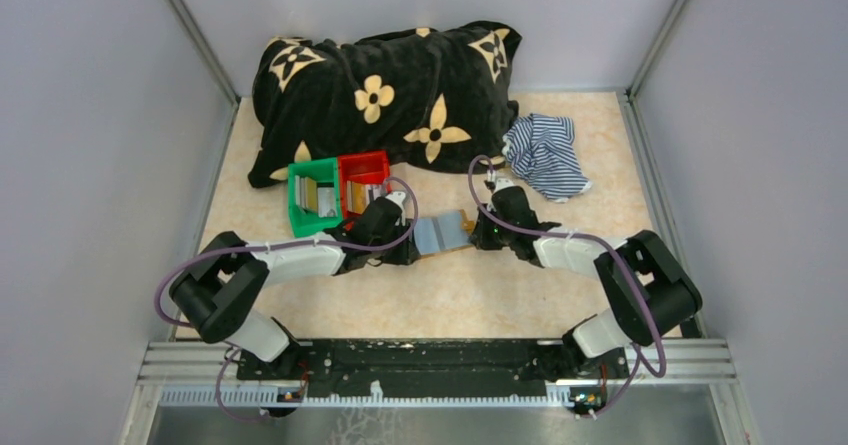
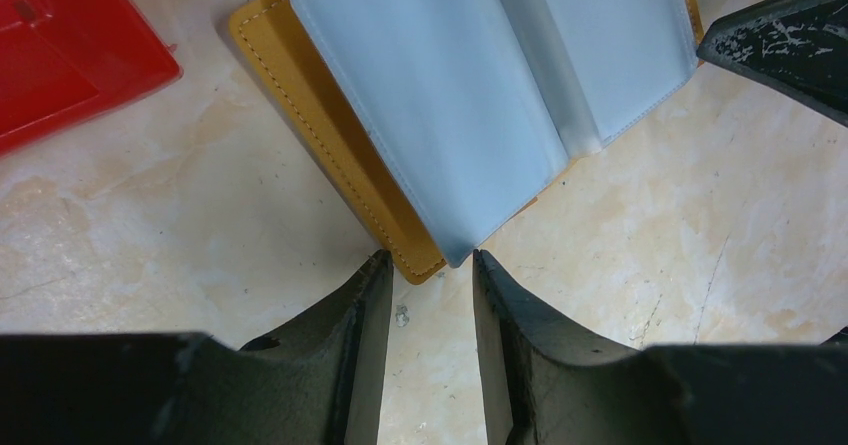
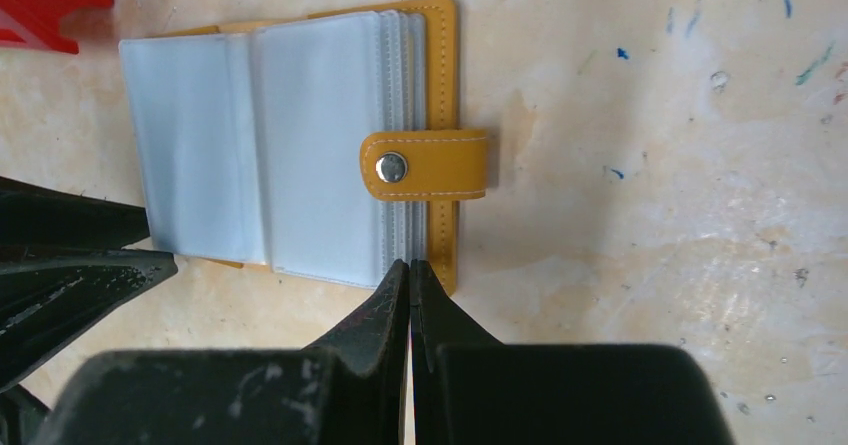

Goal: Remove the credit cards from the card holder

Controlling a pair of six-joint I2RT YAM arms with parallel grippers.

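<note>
I am holding my left gripper (image 2: 430,265) unclenched at a corner of the card holder (image 2: 300,95) and my right gripper (image 3: 410,270) clenched at its edge, the frosted sleeves (image 3: 310,145) obscuring any contents.

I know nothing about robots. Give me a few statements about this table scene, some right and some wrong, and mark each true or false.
1. The card holder lies open on the table. True.
2. The right gripper has its fingers spread wide. False: they are shut, at the holder's edge.
3. The left gripper is open, with a corner of the holder just ahead of its tips. True.
4. The red bin stands far from the green bin. False: they sit side by side.
5. The striped cloth lies in the green bin. False: it lies on the table, far right.
</note>
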